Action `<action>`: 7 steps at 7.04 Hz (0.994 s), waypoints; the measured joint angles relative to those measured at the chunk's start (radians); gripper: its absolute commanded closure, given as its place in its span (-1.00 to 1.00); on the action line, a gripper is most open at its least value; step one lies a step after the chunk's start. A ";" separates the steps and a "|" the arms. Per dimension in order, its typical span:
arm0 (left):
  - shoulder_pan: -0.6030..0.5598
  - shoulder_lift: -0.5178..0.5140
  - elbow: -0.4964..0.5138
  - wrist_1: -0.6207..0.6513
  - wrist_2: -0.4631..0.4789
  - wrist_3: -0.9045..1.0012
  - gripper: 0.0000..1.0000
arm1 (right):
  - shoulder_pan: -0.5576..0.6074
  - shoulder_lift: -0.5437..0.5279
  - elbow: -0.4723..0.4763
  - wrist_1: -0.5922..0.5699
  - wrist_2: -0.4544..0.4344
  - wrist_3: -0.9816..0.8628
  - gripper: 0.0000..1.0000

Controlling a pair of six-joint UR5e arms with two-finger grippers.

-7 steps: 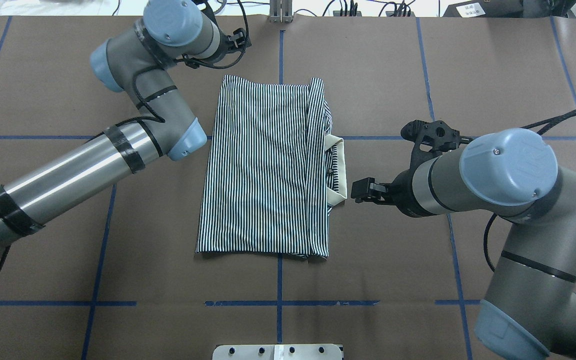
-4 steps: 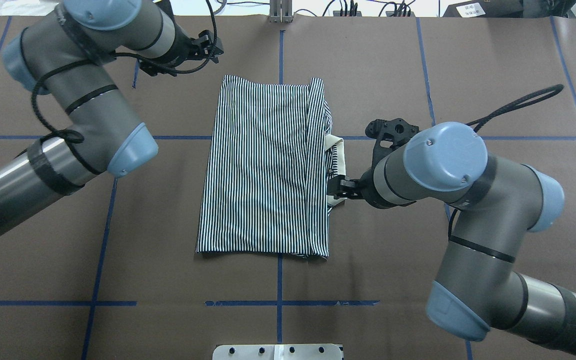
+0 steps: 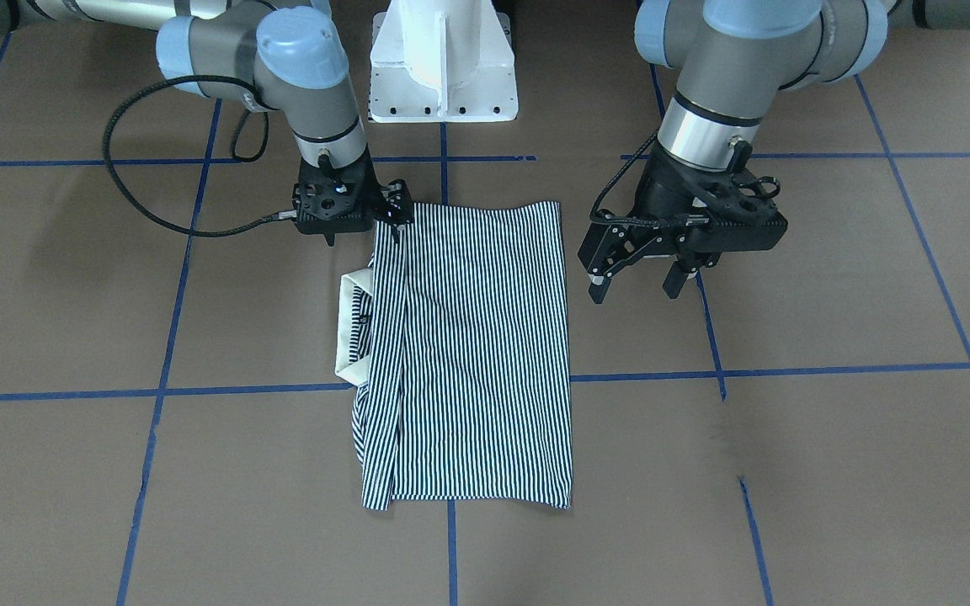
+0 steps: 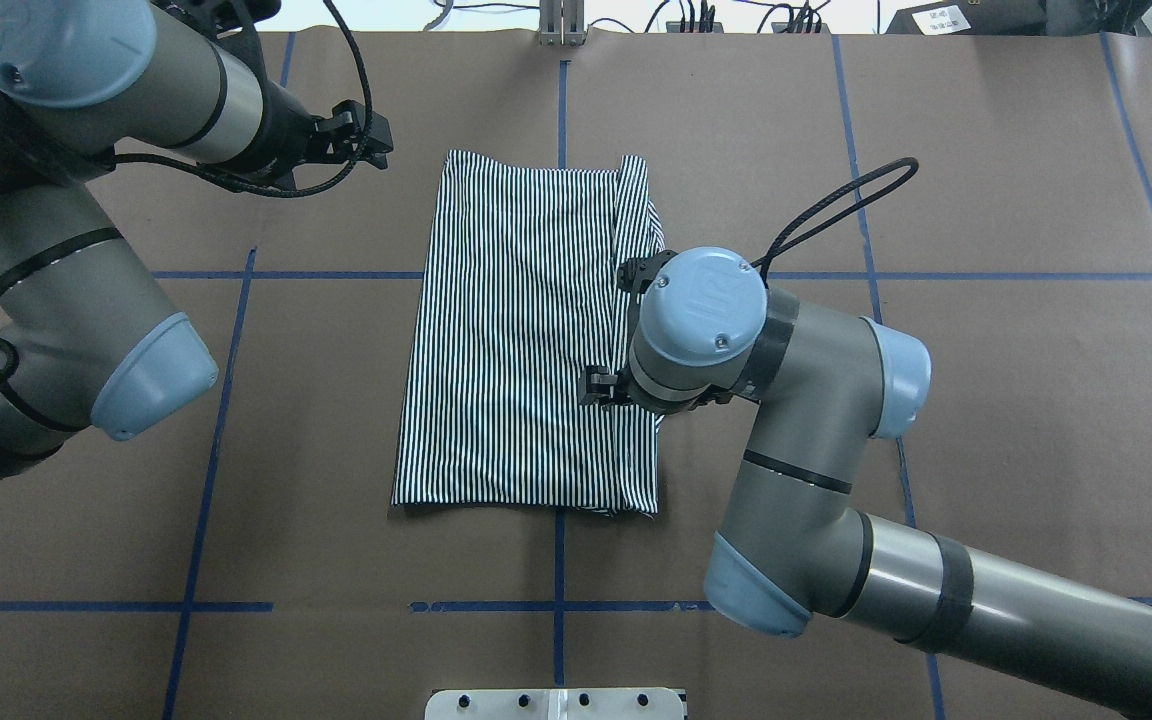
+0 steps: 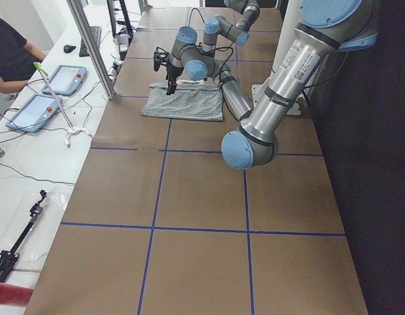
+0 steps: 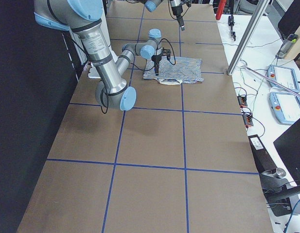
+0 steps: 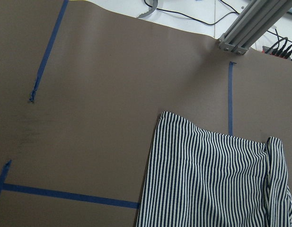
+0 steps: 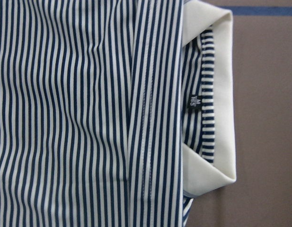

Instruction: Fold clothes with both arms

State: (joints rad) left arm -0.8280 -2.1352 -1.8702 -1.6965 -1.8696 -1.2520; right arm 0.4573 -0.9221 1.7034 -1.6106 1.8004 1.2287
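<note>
The striped polo shirt lies folded into a long rectangle on the brown table. Its cream collar sticks out on my right side. My right gripper hovers over the shirt's right fold, and its arm hides the collar in the overhead view. In the front view my right gripper points down with its jaws wide apart and holds nothing. The right wrist view looks straight down on the collar and stripes. My left gripper is open and empty. It hangs above bare table off the shirt's left edge.
The white pedestal base stands at the robot's side of the table. An aluminium post and cables sit at the far edge. Blue tape lines cross the brown table cover. Tablets lie on the operators' bench.
My right gripper has moved left, from beside the collar to over the shirt's right fold. My left gripper has moved left, away from the shirt's far left corner.
</note>
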 measured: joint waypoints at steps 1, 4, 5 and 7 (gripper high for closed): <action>0.002 0.003 -0.004 0.001 -0.001 0.000 -1.00 | -0.024 0.042 -0.050 -0.033 -0.014 -0.002 -1.00; 0.015 0.005 -0.005 0.001 -0.003 -0.006 -1.00 | -0.065 0.079 -0.115 -0.122 -0.021 -0.023 -1.00; 0.017 0.005 -0.006 0.000 -0.004 -0.008 -1.00 | -0.069 0.077 -0.119 -0.132 -0.019 -0.041 -1.00; 0.019 0.005 -0.010 0.000 -0.005 -0.010 -1.00 | -0.068 0.077 -0.117 -0.167 -0.017 -0.078 -1.00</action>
State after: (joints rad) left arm -0.8088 -2.1306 -1.8801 -1.6969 -1.8744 -1.2618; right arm 0.3893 -0.8452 1.5864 -1.7774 1.7833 1.1512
